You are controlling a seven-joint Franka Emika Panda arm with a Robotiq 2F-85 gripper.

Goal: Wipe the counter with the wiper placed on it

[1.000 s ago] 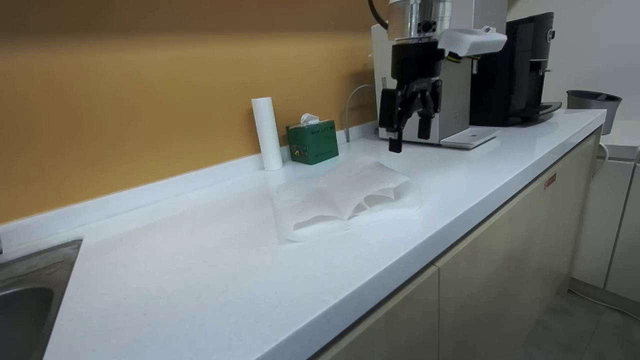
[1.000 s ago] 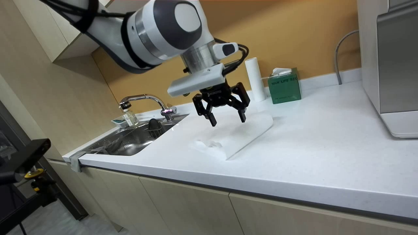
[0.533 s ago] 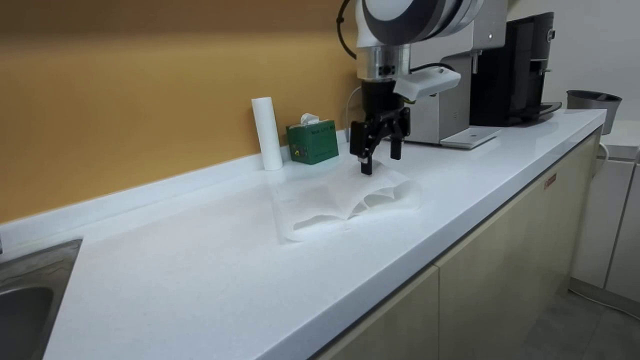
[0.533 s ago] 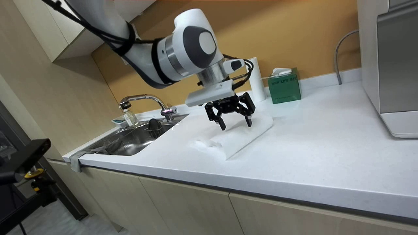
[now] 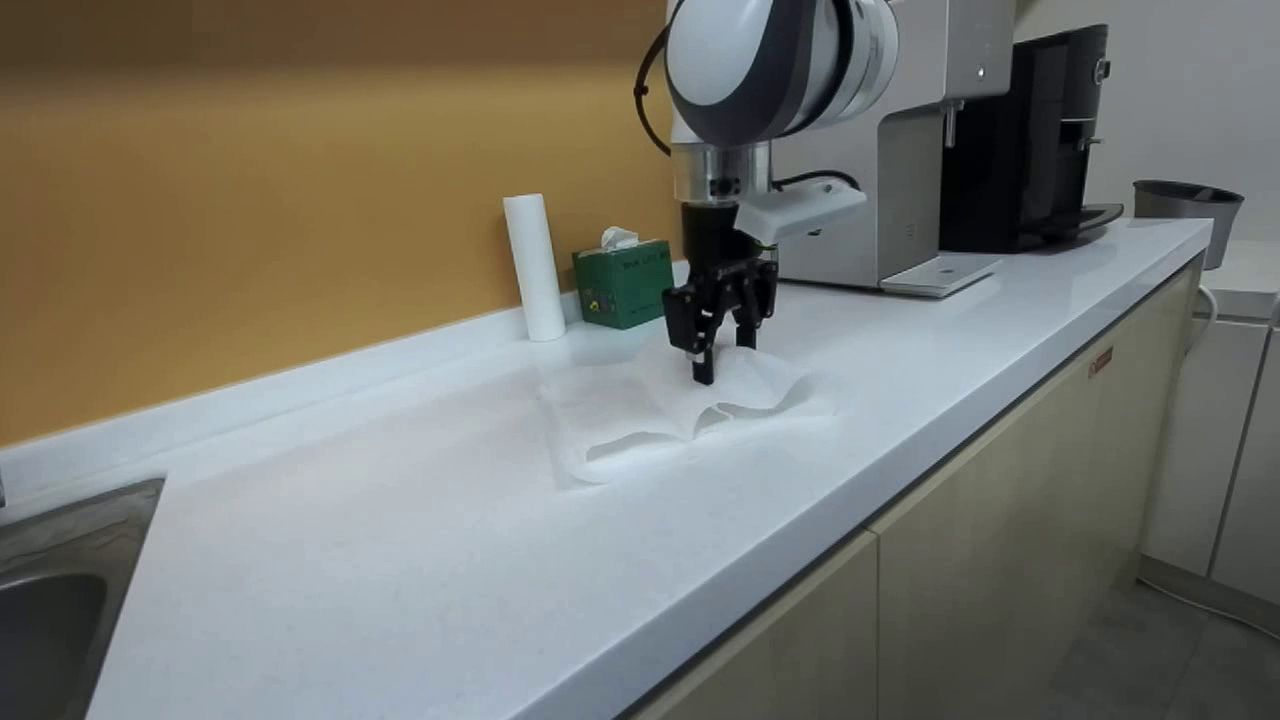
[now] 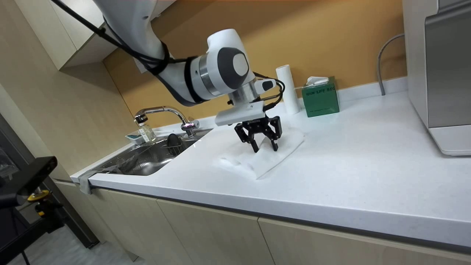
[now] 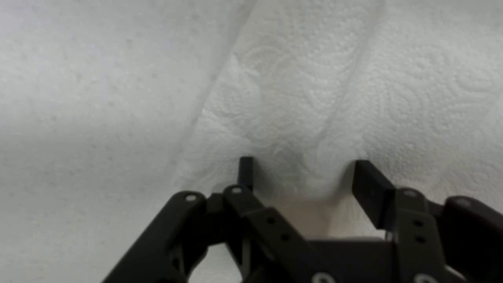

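Note:
A crumpled white paper sheet (image 5: 615, 405), with an embossed pattern in the wrist view (image 7: 428, 90), lies on the white counter (image 5: 380, 580). It also shows in an exterior view (image 6: 270, 163). My black gripper (image 5: 725, 360) points down onto the sheet's middle in both exterior views (image 6: 265, 148). In the wrist view the gripper (image 7: 303, 163) is partly open. Its two fingertips (image 7: 362, 167) stand apart and press into or touch the sheet, with a low fold of paper between them.
A white paper roll (image 5: 535, 268) and a green tissue box (image 5: 627, 287) stand along the orange wall. A silver machine (image 6: 449, 81) and a black machine (image 5: 1030, 150) stand on the counter. A sink (image 6: 154, 162) with a faucet (image 6: 162, 109) is at the opposite end.
My gripper has come down onto the sheet, moving left in one exterior view. Its fingers have drawn closer together. The sheet is pressed down and slightly bunched under them.

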